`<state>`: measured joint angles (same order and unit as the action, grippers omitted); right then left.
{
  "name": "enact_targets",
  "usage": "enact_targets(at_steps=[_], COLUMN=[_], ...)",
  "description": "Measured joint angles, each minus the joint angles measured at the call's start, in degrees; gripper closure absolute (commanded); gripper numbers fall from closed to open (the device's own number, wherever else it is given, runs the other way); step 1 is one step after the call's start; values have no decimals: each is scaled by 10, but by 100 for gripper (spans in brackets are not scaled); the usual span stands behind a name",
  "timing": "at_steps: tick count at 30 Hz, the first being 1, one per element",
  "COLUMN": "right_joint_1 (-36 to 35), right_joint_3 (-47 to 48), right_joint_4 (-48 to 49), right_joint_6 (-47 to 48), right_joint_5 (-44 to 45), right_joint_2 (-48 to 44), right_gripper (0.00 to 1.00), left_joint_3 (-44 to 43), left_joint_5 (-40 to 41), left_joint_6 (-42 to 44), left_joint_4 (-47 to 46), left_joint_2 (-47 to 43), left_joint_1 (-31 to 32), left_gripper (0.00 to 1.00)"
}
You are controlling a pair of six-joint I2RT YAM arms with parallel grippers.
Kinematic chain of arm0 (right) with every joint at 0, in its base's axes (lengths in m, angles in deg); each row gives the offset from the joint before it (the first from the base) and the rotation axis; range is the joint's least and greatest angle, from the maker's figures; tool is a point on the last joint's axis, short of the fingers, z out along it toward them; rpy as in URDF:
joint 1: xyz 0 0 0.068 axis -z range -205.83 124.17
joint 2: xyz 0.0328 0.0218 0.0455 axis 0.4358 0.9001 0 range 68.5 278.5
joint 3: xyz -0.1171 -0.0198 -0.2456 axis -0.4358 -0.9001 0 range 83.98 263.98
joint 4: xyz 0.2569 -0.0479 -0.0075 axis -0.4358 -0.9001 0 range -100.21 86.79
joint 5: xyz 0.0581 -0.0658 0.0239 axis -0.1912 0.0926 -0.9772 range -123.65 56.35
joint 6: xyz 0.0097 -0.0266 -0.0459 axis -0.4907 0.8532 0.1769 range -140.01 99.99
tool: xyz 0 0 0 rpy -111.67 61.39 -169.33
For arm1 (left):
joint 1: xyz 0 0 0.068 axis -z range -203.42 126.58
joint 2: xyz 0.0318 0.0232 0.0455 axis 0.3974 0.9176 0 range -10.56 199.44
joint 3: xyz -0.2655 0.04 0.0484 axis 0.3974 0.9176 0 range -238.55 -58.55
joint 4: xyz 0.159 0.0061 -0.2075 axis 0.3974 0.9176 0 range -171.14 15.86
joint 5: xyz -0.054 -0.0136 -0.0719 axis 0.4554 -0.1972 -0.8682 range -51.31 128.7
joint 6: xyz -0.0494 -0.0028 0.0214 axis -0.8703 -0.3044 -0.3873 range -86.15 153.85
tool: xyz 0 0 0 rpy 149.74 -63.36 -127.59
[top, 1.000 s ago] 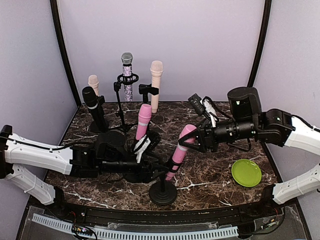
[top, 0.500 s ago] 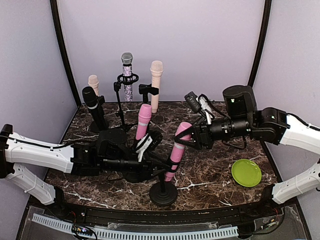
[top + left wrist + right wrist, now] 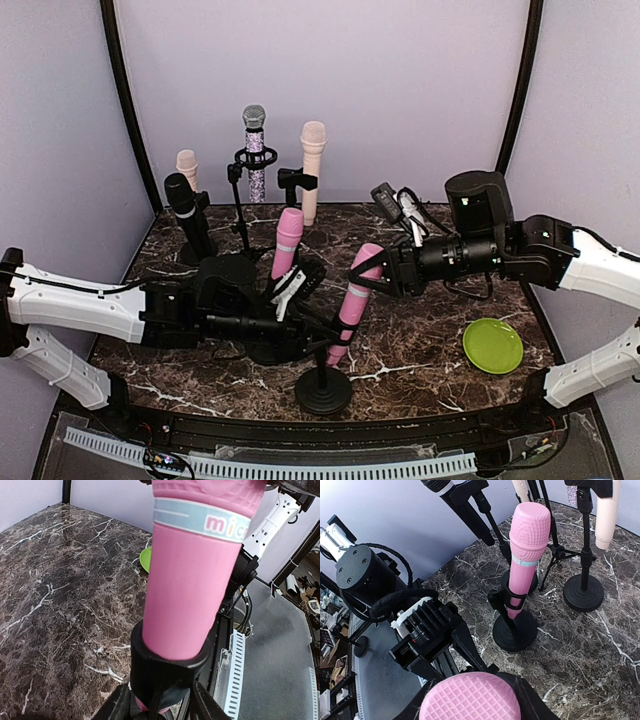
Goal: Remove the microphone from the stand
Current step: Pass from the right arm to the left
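Low in the middle of the overhead view the pink microphone (image 3: 355,297) leans in its stand (image 3: 323,392), body seated in the black clip (image 3: 167,662). The right gripper (image 3: 378,270) is clamped on its head. The left gripper (image 3: 318,338) straddles the stem under the clip, though I can't tell if it's pinching. Looks like the pull-out step: the right arm should draw the microphone up along its tilt while the left steadies the stand

microphone (image 3: 190,590) — matt pink plastic, gridded head | stand clip (image 3: 165,662): matt black | table (image 3: 50,580) — glossy marble-look
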<state>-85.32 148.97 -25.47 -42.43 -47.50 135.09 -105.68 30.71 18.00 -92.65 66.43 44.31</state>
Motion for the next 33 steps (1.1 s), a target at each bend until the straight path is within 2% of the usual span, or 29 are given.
enact_targets(at_steps=[9,12,18,24,30,33], right_joint_1=[0,0,-1,-1,-1,-1], right_joint_3=[0,0,0,0,0,0], right_joint_4=[-2,-3,-5,-10,-11,-12], right_joint_6=[-20,-24,-31,-32,-33,-33], right_joint_5=[6,6,6,8,11,10], right_joint_2=[0,0,-1,-4,-5,-7], right_gripper=[68,68,68,68,68,63], left_joint_3=[-34,-43,-43,-39,-33,-33], left_joint_5=[2,8,20,30,27,24], left_joint_6=[-8,-6,-2,1,3,7], left_joint_4=[66,85,99,99,105,109], left_joint_2=[-1,-1,0,-2,-7,-8], left_joint_1=[3,4,5,7,8,8], left_gripper=[56,46,42,53,69,79])
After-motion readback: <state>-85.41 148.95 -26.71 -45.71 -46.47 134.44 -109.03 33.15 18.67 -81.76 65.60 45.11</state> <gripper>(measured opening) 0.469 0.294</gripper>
